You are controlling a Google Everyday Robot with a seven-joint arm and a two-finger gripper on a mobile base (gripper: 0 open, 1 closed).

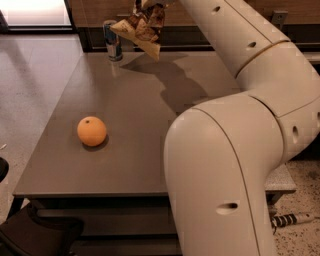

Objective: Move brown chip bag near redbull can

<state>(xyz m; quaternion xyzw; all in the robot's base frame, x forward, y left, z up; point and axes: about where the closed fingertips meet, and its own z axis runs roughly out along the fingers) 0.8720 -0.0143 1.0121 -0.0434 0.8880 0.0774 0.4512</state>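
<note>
End effector [149, 4] sits at the top edge of view, mostly cropped, pinching the top of the chip bag [141, 29]. The bag hangs from it, close to the worktop [140, 110], with its shadow underneath. The can [113, 41] stands upright below and just left of the end effector, near the far edge. The bag's left corner reaches over toward the can top; can't tell if they touch. The orange [91, 131] is well away from the end effector on the near side, not a factor.

Step in hand, as I read it: set the bag down beside the can. Horizontal position looks about right, so what remains is mostly the release. Open slowly, offset slightly right of the can so the loose corner doesn't clip it; a slim can tips easily. Release only once the bag bottom rests on the worktop. The bag will likely slump, so give it room on the side away from the can. Retract upward, not sideways across the can.
</note>
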